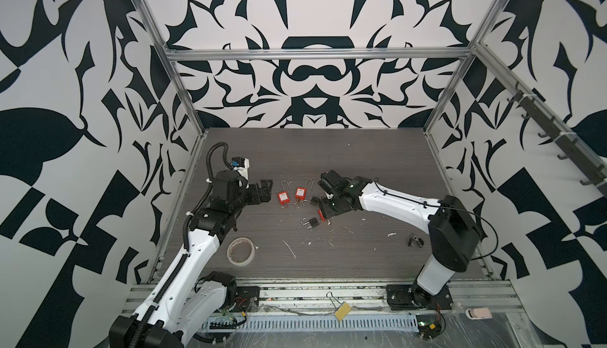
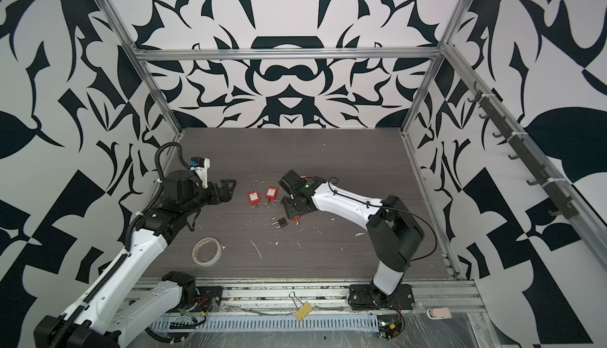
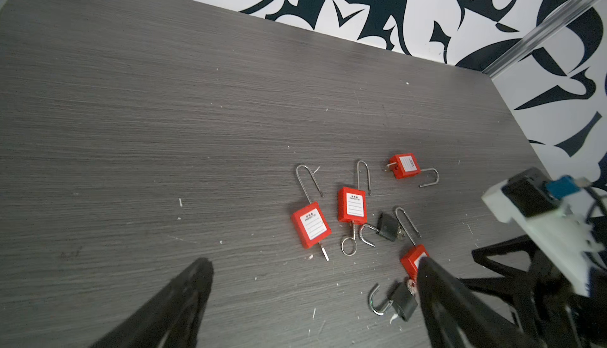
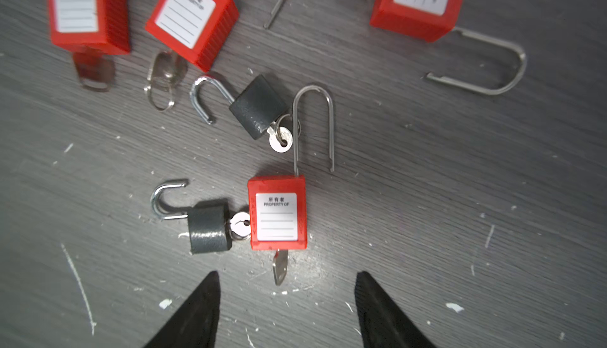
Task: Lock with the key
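Several padlocks lie in a cluster at mid-table, all with open shackles. In the right wrist view a red padlock lies flat with a key sticking out of its base. My right gripper hovers over that key, open, with its fingers on either side and apart from it. A dark grey padlock with its own key touches the red one. A second grey padlock lies beyond. My left gripper stands open and empty, left of two red padlocks.
A tape roll lies near the front left of the table. A small binder clip sits beside the right arm. A yellow-tagged clip rests on the front rail. Metal frame posts and patterned walls close in the table.
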